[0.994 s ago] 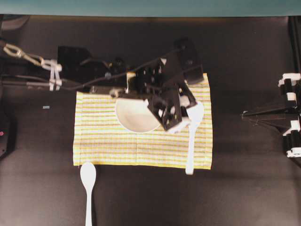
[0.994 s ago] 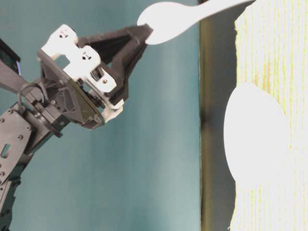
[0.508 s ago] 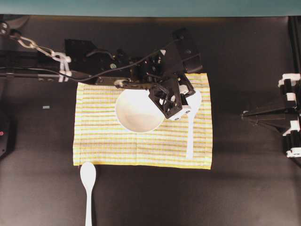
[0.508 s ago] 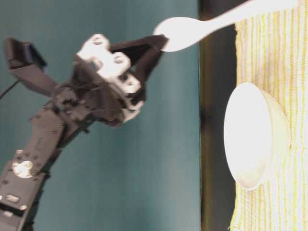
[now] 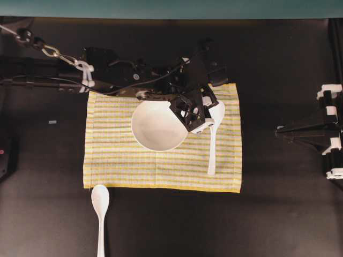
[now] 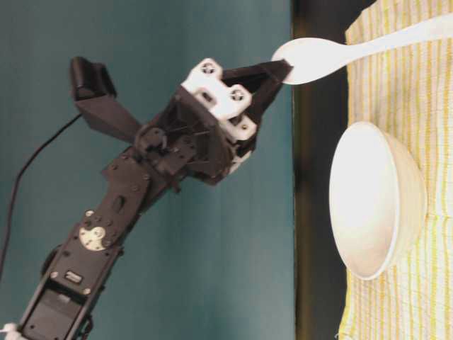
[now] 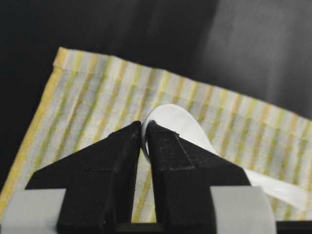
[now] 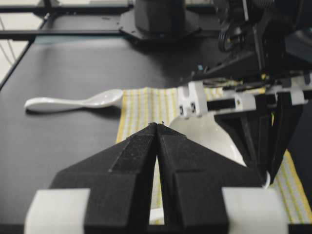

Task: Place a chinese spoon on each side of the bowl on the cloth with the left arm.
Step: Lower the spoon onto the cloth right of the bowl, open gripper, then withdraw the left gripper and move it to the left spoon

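Note:
The white bowl [image 5: 158, 126] stands on the striped cloth [image 5: 134, 171]. My left gripper [image 5: 210, 120] is just right of the bowl, shut on the scoop rim of a chinese spoon [image 5: 212, 147]. The wrist view shows the left gripper [image 7: 145, 127] pinching the spoon [image 7: 180, 124] over the cloth [image 7: 97, 87]. The spoon [image 6: 318, 57] is tilted, scoop raised, handle slanting down to the cloth [image 6: 425, 106] beside the bowl [image 6: 375, 198]. A second chinese spoon [image 5: 100, 206] lies on the black table at the cloth's front left corner. My right gripper [image 8: 158, 126] is shut and holds nothing.
The right arm [image 5: 321, 131] rests at the table's right edge, well away from the cloth. Its camera looks across the table to the second spoon [image 8: 73, 101] and the bowl [image 8: 214, 136]. Bare black table surrounds the cloth.
The left gripper has carried the spoon back and towards the bowl, and lower. The handle end, which hung past the cloth's front edge, now sits over the cloth.

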